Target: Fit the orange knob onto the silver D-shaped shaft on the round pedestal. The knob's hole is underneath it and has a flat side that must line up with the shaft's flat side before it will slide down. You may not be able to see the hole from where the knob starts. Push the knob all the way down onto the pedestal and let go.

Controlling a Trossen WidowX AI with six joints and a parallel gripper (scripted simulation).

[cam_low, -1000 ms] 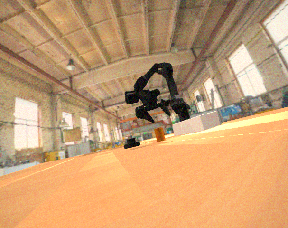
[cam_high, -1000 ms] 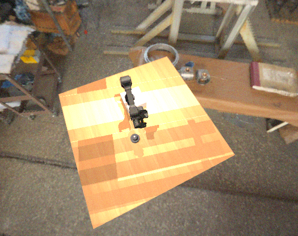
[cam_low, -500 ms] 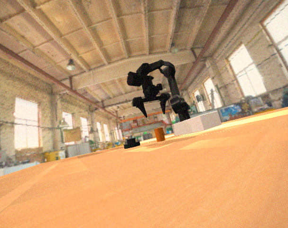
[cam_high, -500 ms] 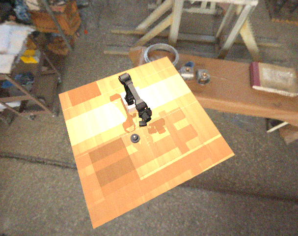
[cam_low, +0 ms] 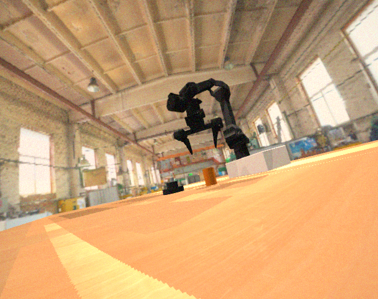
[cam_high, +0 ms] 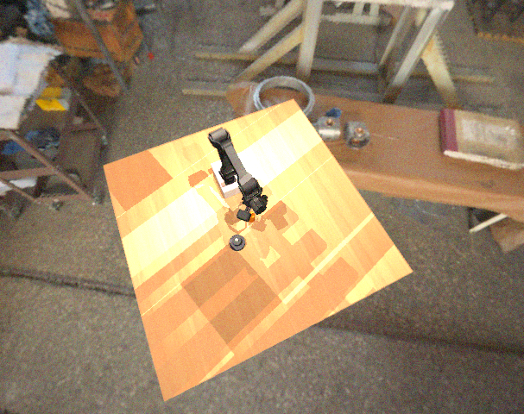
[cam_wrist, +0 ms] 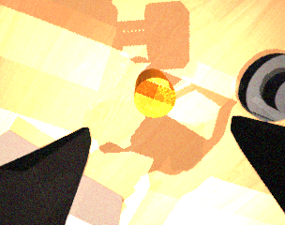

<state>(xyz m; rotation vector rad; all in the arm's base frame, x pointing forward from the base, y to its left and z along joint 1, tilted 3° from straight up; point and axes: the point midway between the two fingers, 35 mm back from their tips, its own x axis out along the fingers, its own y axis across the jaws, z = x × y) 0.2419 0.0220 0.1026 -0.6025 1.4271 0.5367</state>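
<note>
The orange knob (cam_high: 252, 217) (cam_low: 210, 176) (cam_wrist: 155, 96) stands upright on the table; its underside hole is hidden. The dark round pedestal (cam_high: 237, 244) (cam_low: 173, 189) stands a short way from it, and its grey stepped top shows at the right edge of the wrist view, partly cut off. The silver shaft (cam_high: 236, 239) rises from the middle; its flat side cannot be made out. My gripper (cam_low: 203, 150) (cam_wrist: 160, 128) is wide open and empty, pointing down, with its fingertips well above the knob's top. In the wrist view the knob lies between the fingers sideways, a little beyond the tip line.
The wooden table (cam_high: 194, 352) (cam_low: 246, 244) carries patchy light and shadows. The arm's pale base block (cam_high: 230, 190) (cam_low: 259, 161) stands behind the knob, and part of it shows at the lower left in the wrist view. The pedestal is close to the right finger's side in the wrist view.
</note>
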